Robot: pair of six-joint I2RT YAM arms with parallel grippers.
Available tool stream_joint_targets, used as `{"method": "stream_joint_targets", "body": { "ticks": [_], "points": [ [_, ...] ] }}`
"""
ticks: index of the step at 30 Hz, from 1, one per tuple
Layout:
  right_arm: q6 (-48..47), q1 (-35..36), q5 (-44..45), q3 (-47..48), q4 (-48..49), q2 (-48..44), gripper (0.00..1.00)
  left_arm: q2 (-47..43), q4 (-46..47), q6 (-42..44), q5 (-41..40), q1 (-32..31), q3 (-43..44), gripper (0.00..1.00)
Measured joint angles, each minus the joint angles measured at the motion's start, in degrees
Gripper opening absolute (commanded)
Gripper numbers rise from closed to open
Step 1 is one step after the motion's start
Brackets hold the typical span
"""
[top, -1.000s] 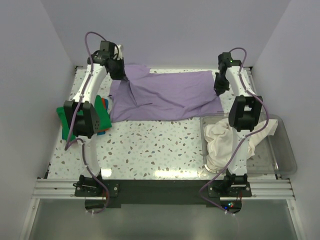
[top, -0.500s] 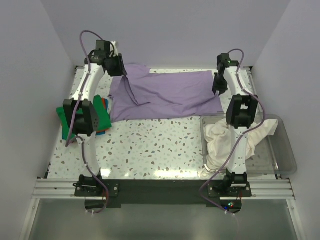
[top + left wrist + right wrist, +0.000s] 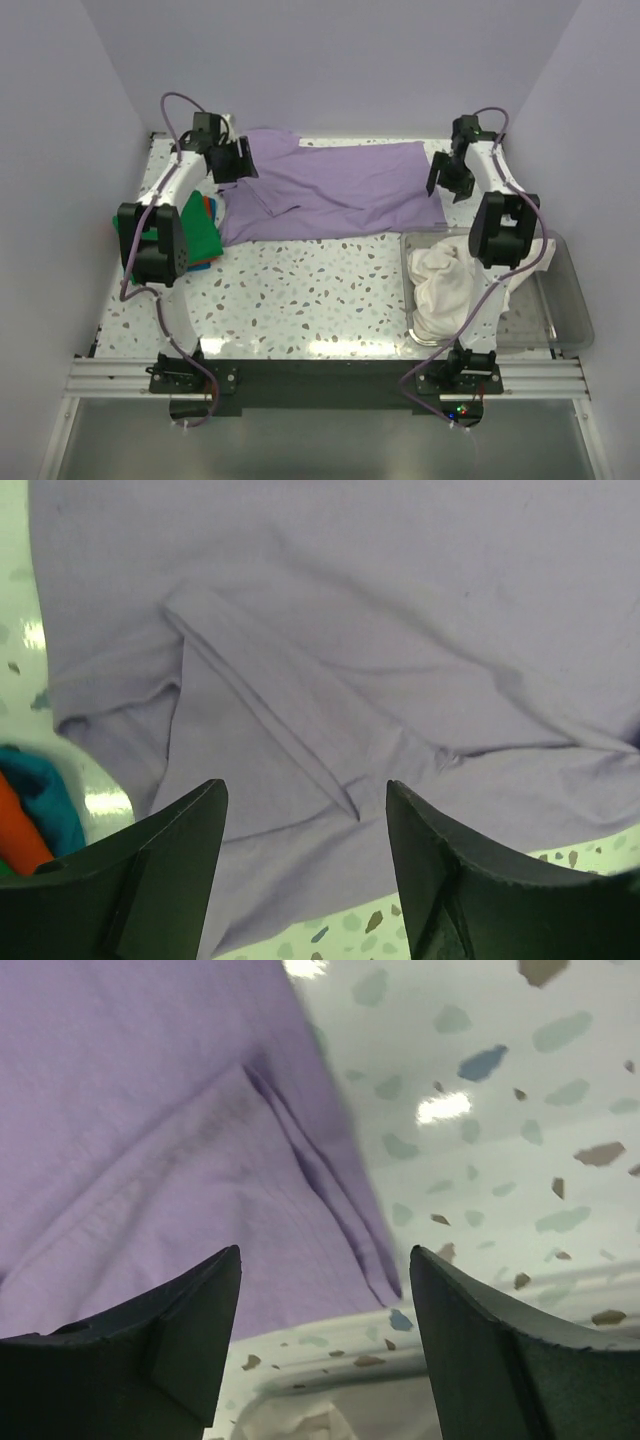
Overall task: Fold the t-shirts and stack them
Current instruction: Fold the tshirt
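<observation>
The lavender t-shirt (image 3: 335, 190) lies spread over the upper middle of the top view, on the far part of the speckled table (image 3: 320, 290). Its left part is folded over itself, and in the left wrist view this fold shows as a narrow ridge which runs diagonally across the cloth (image 3: 300, 750). The green t-shirt (image 3: 205, 232) is at the left of the top view, just beside the lavender one and partly hidden behind the left arm. Next to it we see teal and orange cloth (image 3: 30, 820) in the lower left corner of the left wrist view. The cream t-shirt (image 3: 445, 290) lies crumpled in the clear plastic bin (image 3: 570, 310) at the lower right. The left gripper (image 3: 232, 160) is over the upper left corner of the lavender t-shirt; in its own view (image 3: 303, 810) the two fingers are spread apart and nothing is between them. The right gripper (image 3: 445, 180) is at the right edge of the same t-shirt. In its own view (image 3: 325, 1260) the fingers are also spread apart and hold nothing, with the cloth's folded edge and the bare table below them.
</observation>
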Motion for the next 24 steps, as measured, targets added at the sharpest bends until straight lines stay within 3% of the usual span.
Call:
{"method": "stream_joint_targets", "body": {
  "ticks": [4, 10, 21, 24],
  "points": [
    [-0.7, -3.1, -0.8, -5.9, 1.6, -3.1, 0.67, -7.2, 0.5, 0.0, -0.1, 0.0, -12.9, 0.70],
    [-2.5, -4.5, -1.5, -8.6, 1.7, -3.1, 0.63, -14.3, 1.9, -0.5, 1.0, -0.1, -24.6, 0.70],
    [-5.3, -3.7, -4.6, -14.3, 2.2, -3.3, 0.62, -16.4, 4.8, -2.1, 2.3, -0.4, -34.9, 0.70],
    [-6.0, -3.7, -5.6, -14.3, 2.1, -3.3, 0.56, -16.3, 5.5, -2.1, 2.3, -0.4, -35.5, 0.71]
  ]
}}
